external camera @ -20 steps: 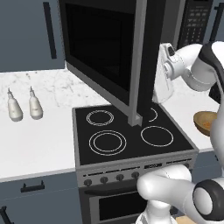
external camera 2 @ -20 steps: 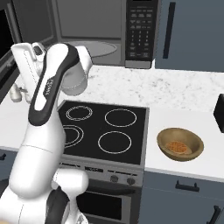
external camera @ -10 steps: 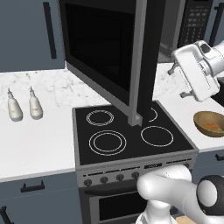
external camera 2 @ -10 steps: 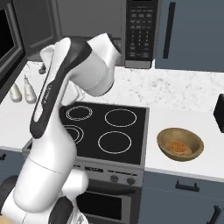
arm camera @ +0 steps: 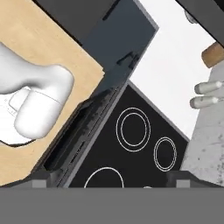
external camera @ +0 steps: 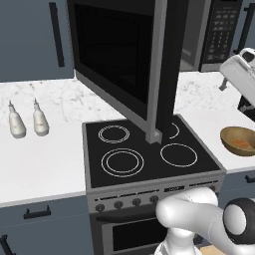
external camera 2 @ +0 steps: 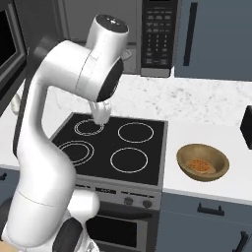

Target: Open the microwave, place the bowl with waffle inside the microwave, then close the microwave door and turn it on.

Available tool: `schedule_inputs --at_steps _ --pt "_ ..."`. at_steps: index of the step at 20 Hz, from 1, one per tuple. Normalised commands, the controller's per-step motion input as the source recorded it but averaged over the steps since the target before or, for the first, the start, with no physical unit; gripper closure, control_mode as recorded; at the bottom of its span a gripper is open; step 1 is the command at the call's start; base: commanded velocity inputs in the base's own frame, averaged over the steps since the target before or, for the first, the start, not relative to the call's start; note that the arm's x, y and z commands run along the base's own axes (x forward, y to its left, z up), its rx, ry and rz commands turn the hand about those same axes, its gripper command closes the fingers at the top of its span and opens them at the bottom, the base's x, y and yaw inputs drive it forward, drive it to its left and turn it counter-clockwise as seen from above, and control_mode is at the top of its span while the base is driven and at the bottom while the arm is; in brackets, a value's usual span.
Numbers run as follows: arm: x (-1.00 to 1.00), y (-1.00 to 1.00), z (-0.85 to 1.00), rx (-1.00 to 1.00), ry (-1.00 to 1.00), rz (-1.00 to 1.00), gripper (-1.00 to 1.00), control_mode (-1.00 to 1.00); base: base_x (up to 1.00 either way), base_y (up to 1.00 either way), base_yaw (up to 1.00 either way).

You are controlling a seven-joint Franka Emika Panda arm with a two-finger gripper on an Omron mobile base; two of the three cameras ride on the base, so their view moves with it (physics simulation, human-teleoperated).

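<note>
The microwave (external camera: pixel 219 35) hangs above the stove's back, its keypad panel (external camera 2: pixel 157 37) on the right. The microwave door (external camera: pixel 119 55) stands swung wide open towards me, over the stove's left half. The brown bowl (external camera 2: pixel 203 161) with the waffle (external camera 2: pixel 198 165) rests on the white counter right of the stove, also seen as the bowl (external camera: pixel 240 140). My gripper (external camera 2: pixel 102 117) hangs over the front of the stove, left of the bowl. In the hand view the gripper (arm camera: pixel 111 181) is open, fingertips (arm camera: pixel 43 179) wide apart with nothing between them.
The black stove (external camera: pixel 149 154) with ring burners fills the middle, its oven below. Two pale bottles (external camera: pixel 16 124) (external camera: pixel 40 119) stand on the left counter. A black box (external camera 2: pixel 246 127) sits at the right edge of the counter, behind the bowl.
My arm has swung away from the microwave front and the hand has come down over the stove. Bowl and door have not moved. The gripper stayed open.
</note>
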Motion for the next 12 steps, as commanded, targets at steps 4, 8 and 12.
schedule_inputs --at_steps 4,8,12 --pt "0.05 -0.96 -0.51 -0.16 0.01 -0.65 -1.00 -1.00 0.00 0.00 0.00" --pt "-0.01 -1.00 -0.68 -0.14 0.03 -0.40 -1.00 -1.00 0.00 0.00 0.00" --pt "-0.15 -1.00 -0.80 -0.01 0.03 0.04 -1.00 -1.00 0.00 0.00 0.00"
